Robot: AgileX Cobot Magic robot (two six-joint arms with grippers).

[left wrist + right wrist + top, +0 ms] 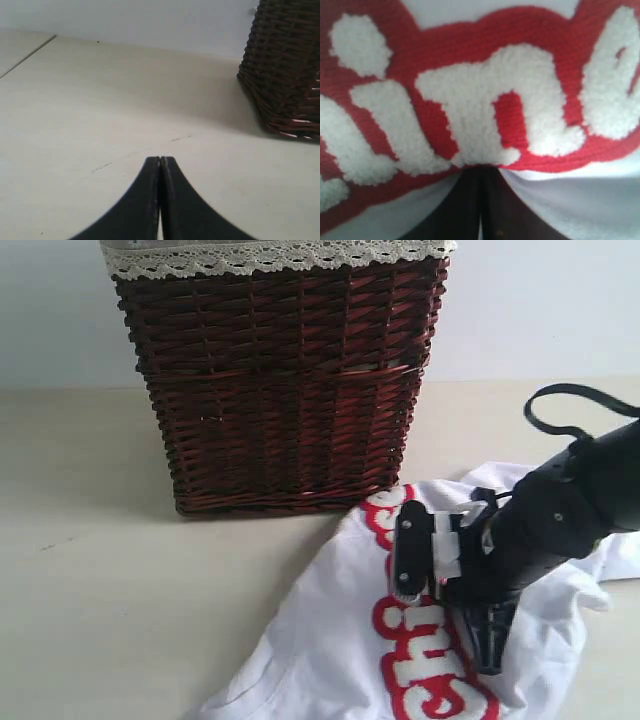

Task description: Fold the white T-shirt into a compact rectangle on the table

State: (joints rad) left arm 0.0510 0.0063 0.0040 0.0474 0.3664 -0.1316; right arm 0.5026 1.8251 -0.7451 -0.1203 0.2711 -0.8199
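I've got L gripper (160, 160) clenched, empty, over the table (75, 100). R gripper (480, 172) clenched too, tips on the red lettering (510, 115). The white T-shirt (320, 650) lies rumpled just beside the basket (280, 390).

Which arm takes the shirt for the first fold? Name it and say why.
Right, probably. The right hand is shut right at the shirt's lettering; the left hand is shut over the table, no shirt in its view.
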